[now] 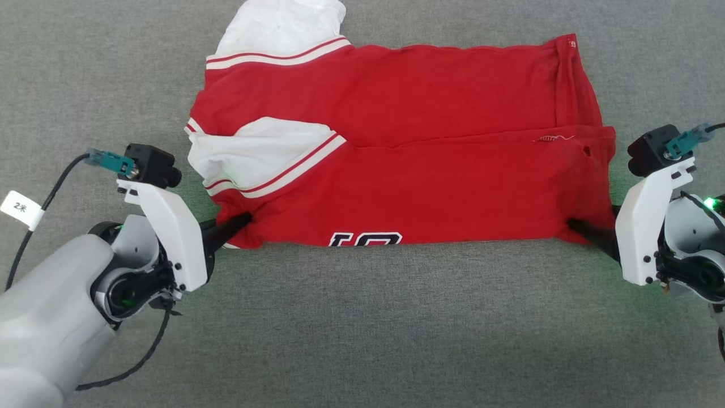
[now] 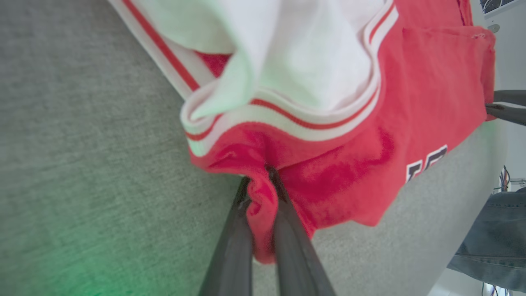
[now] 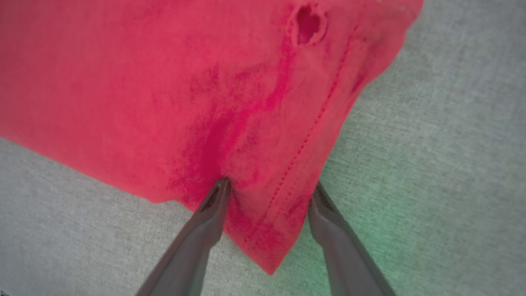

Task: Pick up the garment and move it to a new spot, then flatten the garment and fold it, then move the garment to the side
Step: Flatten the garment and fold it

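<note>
Looking at this, I'd say we're somewhere in the folding stage. The garment (image 1: 430,187) lies spread flat on the grey table (image 1: 362,340), turned sideways, and a crease runs along its middle, so it looks doubled over lengthwise once already. Only the top sliver of the black-and-white lettering (image 1: 365,239) peeks out at the near edge, and I'll use that as my marker. Left of the lettering, at the near corner just below the white sleeve (image 1: 260,153), the left claw (image 1: 243,218) is clamped tight on a bunched bit of red cloth; the left wrist view shows the fabric squeezed between its fingers (image 2: 287,230). Right of the lettering, at the hem corner, the right claw (image 3: 269,185) has its fingers spread apart and straddling the corner, with nothing pinched yet as far as I can see. One tip might be tucked under the cloth, hard to call from that angle. There's a small hole (image 3: 307,22) in the fabric past that corner too. So the pick-and-place and the flattening look done and one fold looks in. At least another fold is probably left, then sliding the whole thing off to the side.
</note>
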Available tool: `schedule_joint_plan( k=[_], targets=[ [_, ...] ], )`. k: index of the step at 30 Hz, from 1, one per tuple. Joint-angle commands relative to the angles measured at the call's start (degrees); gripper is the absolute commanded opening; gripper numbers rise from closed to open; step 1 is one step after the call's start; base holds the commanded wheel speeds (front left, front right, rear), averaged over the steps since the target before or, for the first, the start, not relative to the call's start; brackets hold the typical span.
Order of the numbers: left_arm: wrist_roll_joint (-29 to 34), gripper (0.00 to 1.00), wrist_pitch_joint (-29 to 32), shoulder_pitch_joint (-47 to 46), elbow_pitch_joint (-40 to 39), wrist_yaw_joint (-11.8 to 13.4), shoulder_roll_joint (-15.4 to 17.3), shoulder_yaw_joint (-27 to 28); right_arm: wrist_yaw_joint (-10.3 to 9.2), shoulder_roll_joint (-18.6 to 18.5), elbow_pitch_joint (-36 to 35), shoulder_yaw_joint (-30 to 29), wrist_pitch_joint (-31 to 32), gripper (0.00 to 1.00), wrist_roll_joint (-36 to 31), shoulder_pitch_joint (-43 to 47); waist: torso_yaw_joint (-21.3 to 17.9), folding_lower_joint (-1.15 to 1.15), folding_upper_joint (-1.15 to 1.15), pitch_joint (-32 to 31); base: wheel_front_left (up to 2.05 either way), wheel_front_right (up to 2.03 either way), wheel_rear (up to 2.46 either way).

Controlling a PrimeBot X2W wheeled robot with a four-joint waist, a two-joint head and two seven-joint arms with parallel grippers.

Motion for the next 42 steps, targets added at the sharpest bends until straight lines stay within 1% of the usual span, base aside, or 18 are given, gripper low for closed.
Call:
schedule_joint_plan(
  k=[1,5,11,14,17,21,26,29,30,31,32,33,34,35,36,37,40,42],
  targets=[
    [0.21,0.00,0.86,2.67,0.11,0.17,-1.60,-2.36,-0.03,1.29,1.33,1.52,-0.03,0.00,0.45,1.47,0.12,0.00,0.00,-0.20,0.00,0.00,0.00],
    [-0.17,0.00,0.23,3.77,-0.92,0.17,-0.53,-2.67,-0.03,0.16,1.57,2.27,-2.14,0.00,1.54,1.83,0.39,0.00,0.00,-1.09,0.00,0.00,0.00],
    [-1.15,0.00,-1.08,5.95,-3.96,0.17,2.45,-2.51,-0.03,-1.75,-0.25,2.53,-5.34,0.00,3.49,3.19,0.91,0.00,0.00,-2.91,0.00,0.00,0.00],
    [-1.57,0.00,-2.08,7.67,-6.15,0.16,4.01,-2.51,-0.03,-3.11,-1.31,2.62,-5.56,0.00,4.44,4.88,1.36,0.00,0.00,-3.99,0.00,0.00,0.00],
    [-1.56,0.00,-2.80,9.44,-8.48,0.18,5.78,-2.67,-0.03,-4.81,-2.87,2.88,-4.42,0.00,5.31,6.95,1.76,0.00,0.00,-4.79,0.00,0.00,0.00],
    [-1.47,0.00,-3.43,11.62,-12.34,1.20,8.00,-2.94,-0.03,-7.19,-5.74,2.07,-2.77,0.00,6.41,10.33,2.23,0.00,0.00,-5.38,0.00,0.00,0.00],
    [-1.49,0.00,-5.13,14.15,-17.37,3.47,10.55,-2.78,-0.03,-9.82,-10.44,0.53,-0.89,0.00,6.98,14.91,2.28,0.00,0.00,-5.76,0.00,0.00,0.00],
    [-1.71,0.00,-6.06,15.32,-19.72,4.68,11.61,-2.48,-0.03,-10.18,-12.66,-1.03,-0.62,0.00,6.73,16.70,2.11,0.00,0.00,-5.89,0.00,0.00,0.00],
    [-1.66,0.00,-6.50,15.68,-20.26,5.07,11.81,-2.44,-0.03,-10.07,-13.32,-1.69,-0.98,0.16,6.38,17.17,2.04,0.00,0.00,-5.97,0.00,0.00,0.00],
    [-1.64,0.00,-6.79,15.92,-20.78,5.17,11.90,-2.39,-0.03,-9.67,-13.95,-2.46,-1.80,0.46,6.05,17.35,1.97,0.00,0.00,-5.98,0.00,0.00,0.00],
    [-1.38,0.03,-7.53,16.02,-21.21,5.32,11.83,-2.15,-0.03,-9.25,-14.31,-2.99,-2.18,0.88,6.01,17.69,1.95,0.00,0.00,-6.00,0.00,0.00,0.00],
    [-1.39,0.48,-8.38,16.24,-21.32,5.61,11.76,-1.74,-0.03,-9.00,-14.64,-3.57,-2.45,1.00,5.90,18.12,1.95,0.00,0.00,-6.06,0.00,0.00,0.00],
    [-1.53,0.57,-8.85,16.56,-21.48,5.71,11.75,-1.64,-0.03,-8.78,-15.11,-4.42,-3.01,1.00,5.69,18.44,1.90,0.00,0.00,-6.10,0.00,0.00,0.00],
    [-1.49,0.73,-9.36,16.81,-21.68,5.92,11.82,-1.56,-0.03,-8.47,-15.32,-5.43,-3.51,1.00,5.47,18.69,1.82,0.00,0.00,-6.13,0.00,0.00,0.00],
    [-1.38,0.95,-10.12,16.92,-21.77,6.14,11.93,-1.20,-0.03,-8.15,-15.73,-6.23,-4.00,1.00,5.14,19.04,1.76,0.00,0.00,-6.15,0.00,0.00,0.00],
    [-1.44,1.00,-10.90,17.00,-21.87,6.35,12.02,-0.83,-0.02,-7.83,-16.39,-6.96,-4.70,1.00,4.73,19.41,1.67,0.00,0.00,-6.16,0.00,0.00,0.00],
    [-0.45,1.00,-14.09,17.22,-21.78,6.92,12.52,0.48,-0.03,-6.42,-17.75,-10.06,-8.05,1.00,2.93,20.28,1.17,0.00,0.00,-6.08,0.00,0.00,0.00],
    [-0.03,1.00,-16.10,17.65,-21.49,7.17,12.60,1.13,-0.03,-4.62,-18.73,-11.91,-11.94,1.00,0.93,20.22,0.56,0.00,0.00,-5.94,0.00,0.00,0.00]
  ],
)
